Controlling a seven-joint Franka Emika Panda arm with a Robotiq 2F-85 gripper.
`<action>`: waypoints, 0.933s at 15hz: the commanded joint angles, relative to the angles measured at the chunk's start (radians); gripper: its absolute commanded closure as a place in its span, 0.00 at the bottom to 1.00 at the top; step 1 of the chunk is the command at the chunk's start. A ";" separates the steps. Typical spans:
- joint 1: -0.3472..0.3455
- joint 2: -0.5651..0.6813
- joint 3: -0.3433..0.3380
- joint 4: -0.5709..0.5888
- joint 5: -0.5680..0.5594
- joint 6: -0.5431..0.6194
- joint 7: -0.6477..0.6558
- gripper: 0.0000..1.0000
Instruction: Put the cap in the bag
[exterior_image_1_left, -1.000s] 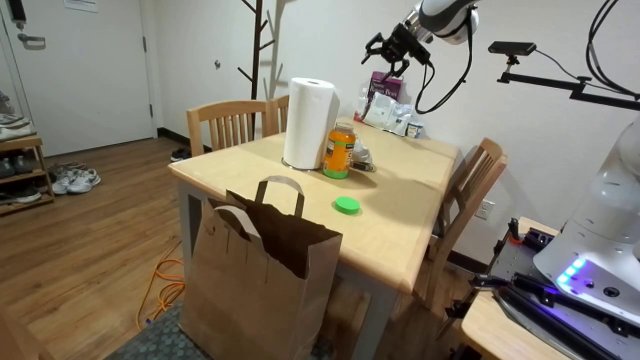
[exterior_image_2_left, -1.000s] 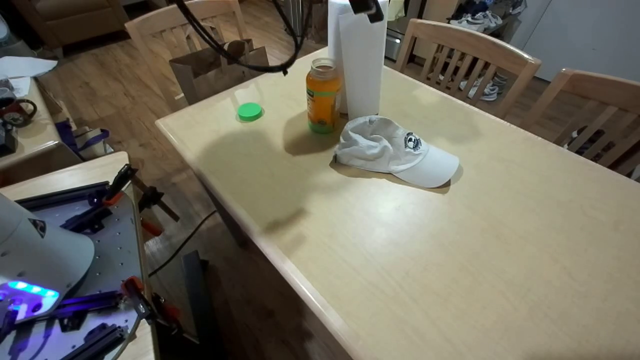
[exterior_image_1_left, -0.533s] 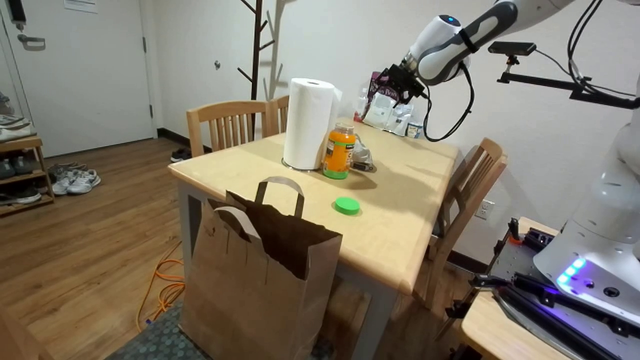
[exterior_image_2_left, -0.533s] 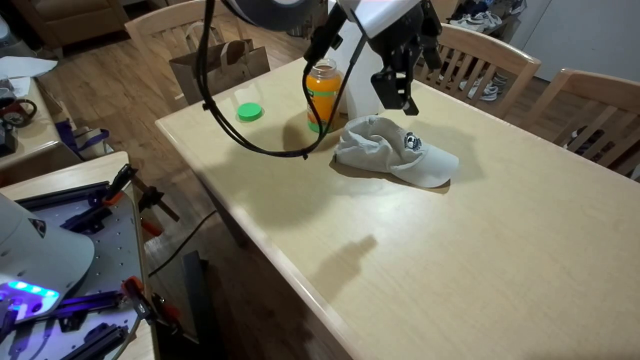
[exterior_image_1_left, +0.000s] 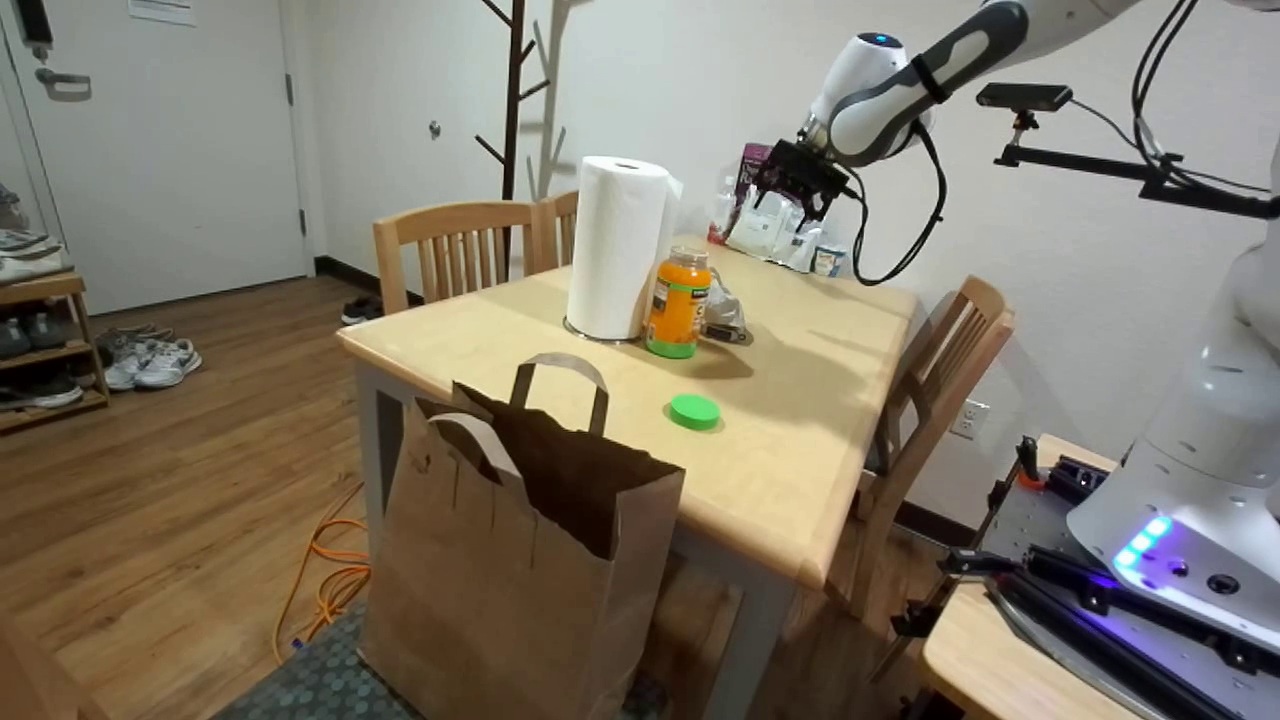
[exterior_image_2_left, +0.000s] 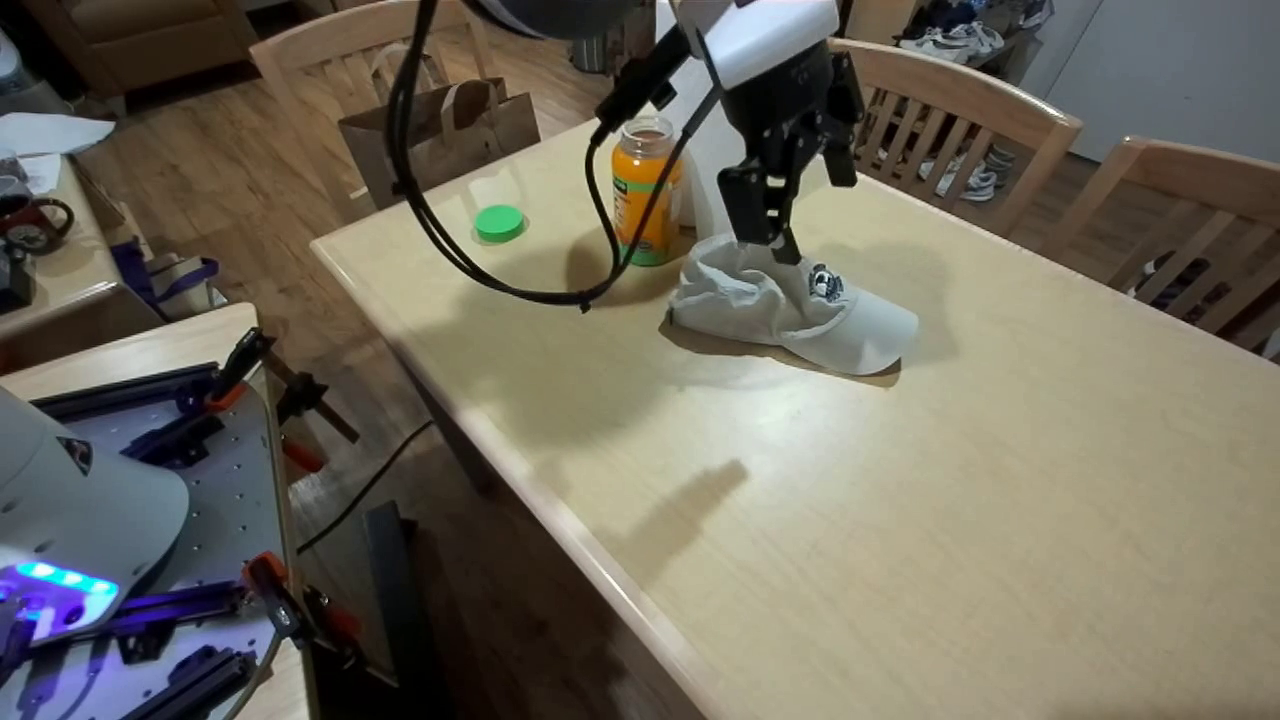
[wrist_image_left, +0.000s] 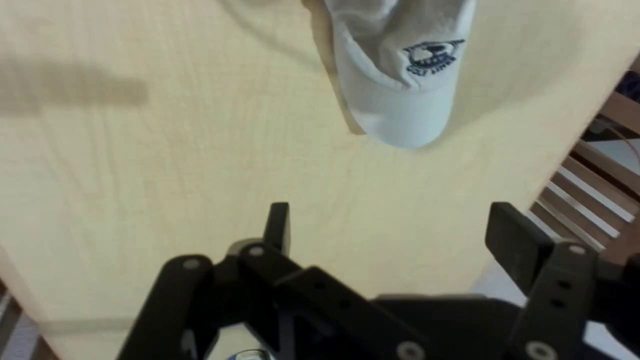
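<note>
The gripper (wrist_image_left: 390, 215) hangs over the table (exterior_image_2_left: 900, 520), its 2 fingers (wrist_image_left: 515, 245) wide apart. The white cap (exterior_image_2_left: 795, 315) lies there, seemingly clear of them, near the orange jar (exterior_image_1_left: 678, 308); the paper bag (exterior_image_1_left: 510, 580) stands on a chair (exterior_image_1_left: 310, 675).

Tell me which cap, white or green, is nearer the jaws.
The white baseball cap, beyond the open jaws in the wrist view; the green jar cap lies farther off, toward the paper bag.

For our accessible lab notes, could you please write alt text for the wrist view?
A white cap, its dark logo showing, lies on a pale table and runs past the frame's top edge. Lower in the picture, the gripper is open and empty.
</note>
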 joint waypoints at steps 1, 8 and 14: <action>0.016 0.020 0.015 0.079 0.035 -0.266 0.047 0.00; -0.158 0.061 0.247 0.182 0.424 -0.533 -0.309 0.00; -0.207 0.181 0.242 0.274 0.497 -0.578 -0.459 0.00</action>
